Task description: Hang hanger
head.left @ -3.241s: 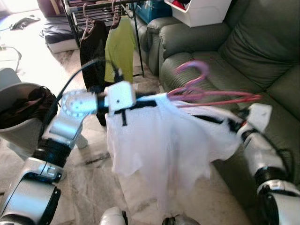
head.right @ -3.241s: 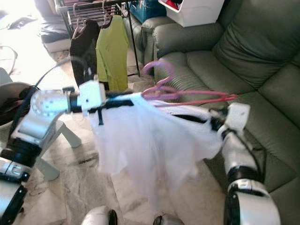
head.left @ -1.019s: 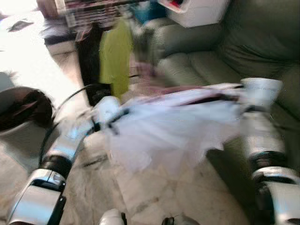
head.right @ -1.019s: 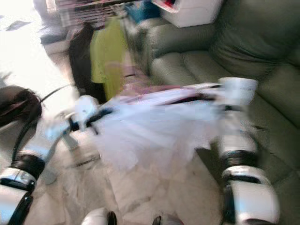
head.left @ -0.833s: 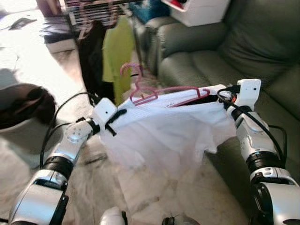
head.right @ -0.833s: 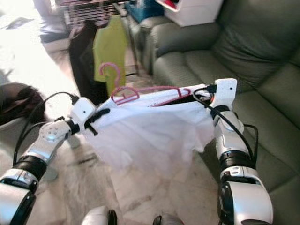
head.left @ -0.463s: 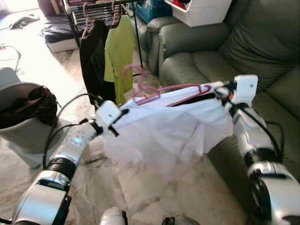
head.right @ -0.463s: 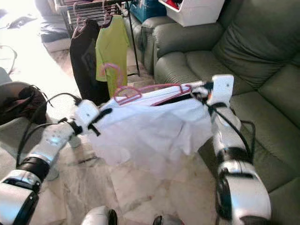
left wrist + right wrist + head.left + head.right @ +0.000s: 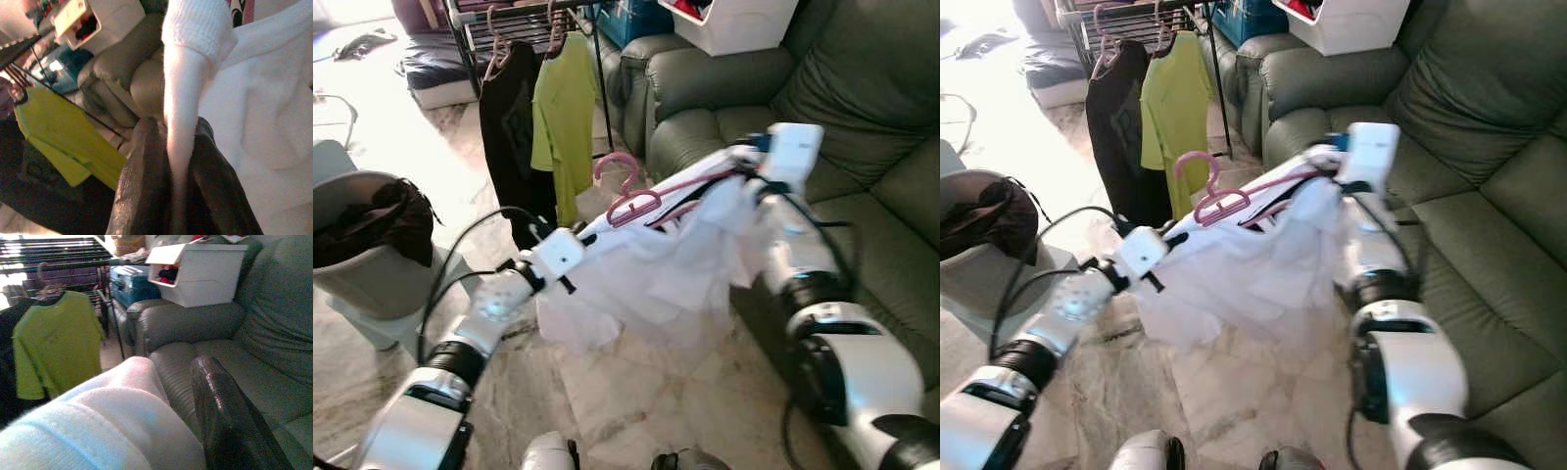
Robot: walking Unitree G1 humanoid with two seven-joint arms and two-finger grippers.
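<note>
White garment [image 9: 656, 269] on pink hanger [image 9: 641, 199] between claws.

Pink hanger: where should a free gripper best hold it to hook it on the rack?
Probably the neck just below the hook of the pink hanger, coming from above. The hook stands clear of the white garment, whose cloth hangs below the hanger's arms.

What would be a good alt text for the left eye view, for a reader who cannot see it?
Two silver robot arms hold a white fabric garment on a pink plastic hanger between them, the left gripper low, the right gripper higher. Behind hang a black shirt and a lime-green T-shirt on a dark metal rack, beside a dark green leather sofa.
</note>
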